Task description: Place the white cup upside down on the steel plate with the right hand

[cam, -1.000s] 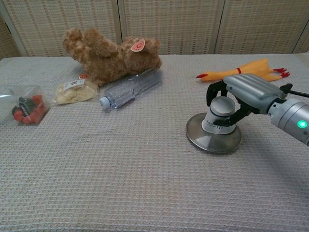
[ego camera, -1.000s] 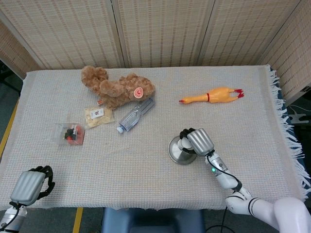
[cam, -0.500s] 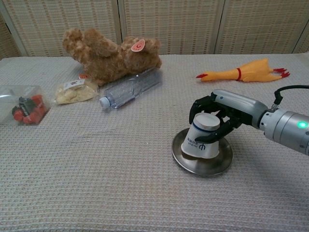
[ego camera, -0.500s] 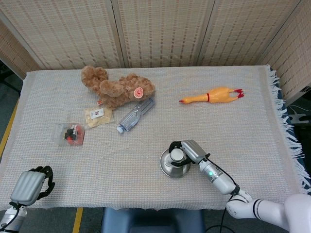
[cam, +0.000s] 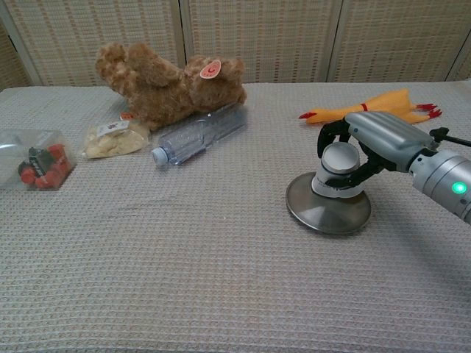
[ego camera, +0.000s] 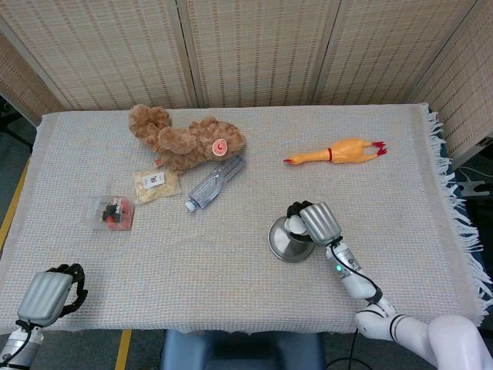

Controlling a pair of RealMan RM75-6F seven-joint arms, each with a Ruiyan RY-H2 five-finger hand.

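The white cup (cam: 338, 171) is upside down, its flat base up and its rim on the far part of the steel plate (cam: 324, 215). My right hand (cam: 372, 140) comes over it from the right and grips it, fingers wrapped around its sides. In the head view the right hand (ego camera: 316, 223) hides most of the cup (ego camera: 294, 226), and the plate (ego camera: 285, 242) shows to its lower left. My left hand (ego camera: 51, 296) is held above the table's near left corner with its fingers curled in and nothing in them.
A yellow rubber chicken (cam: 372, 107) lies behind the plate. At the far left are a brown teddy bear (cam: 165, 84), a clear plastic bottle (cam: 197, 133), a snack packet (cam: 110, 140) and a clear box with red pieces (cam: 35, 165).
Half a second ago the right hand, the cup and the plate sat nearer and further left, with the cup tilted. They are now back to the right and further away. The left hand is unchanged.
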